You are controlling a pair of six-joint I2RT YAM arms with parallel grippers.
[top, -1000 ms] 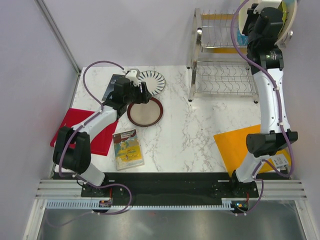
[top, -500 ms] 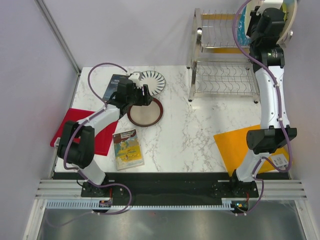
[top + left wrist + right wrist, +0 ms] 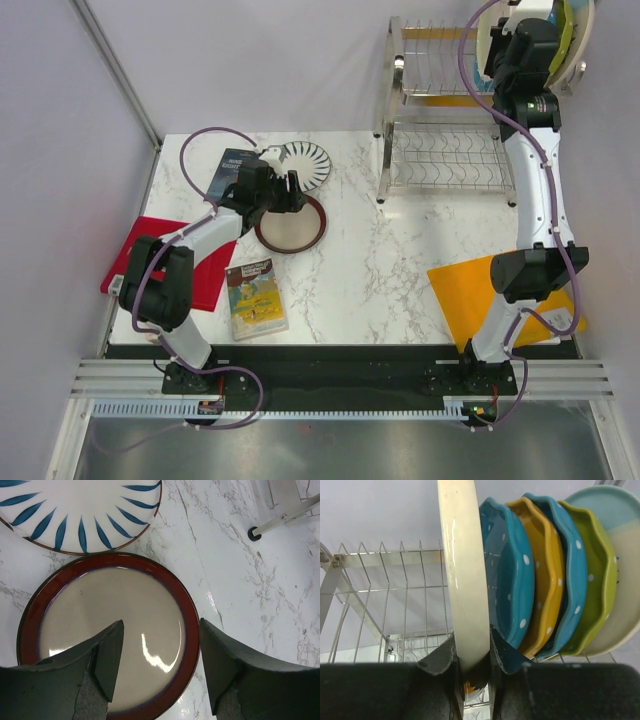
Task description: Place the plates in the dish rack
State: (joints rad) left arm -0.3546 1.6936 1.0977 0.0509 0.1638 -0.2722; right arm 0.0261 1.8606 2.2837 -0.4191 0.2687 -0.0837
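Observation:
My left gripper [image 3: 283, 192] [image 3: 160, 632] is open, low over the maroon-rimmed beige plate [image 3: 291, 225] [image 3: 100, 610], one finger over its middle and one just outside its right rim. The white plate with dark radial stripes [image 3: 305, 163] [image 3: 65, 510] lies flat just behind it. My right gripper [image 3: 520, 45] [image 3: 472, 652] is shut on the rim of a cream plate [image 3: 480, 42] [image 3: 462, 565], held upright at the top tier of the steel dish rack [image 3: 445, 150] [image 3: 380, 580]. Next to it stand teal dotted [image 3: 510, 570], yellow [image 3: 545, 565], green [image 3: 597, 580] and pale green-and-cream [image 3: 622, 555] plates.
A red board [image 3: 150, 260] lies at the table's left edge and an orange board [image 3: 475, 290] at the right front. A picture book [image 3: 255, 297] lies near the front, a dark book [image 3: 228, 168] behind my left gripper. A rack foot [image 3: 256, 532] stands on the marble.
My left gripper has moved a little down, over the maroon-rimmed plate. My right gripper has shifted slightly with the cream plate at the rack's top tier.

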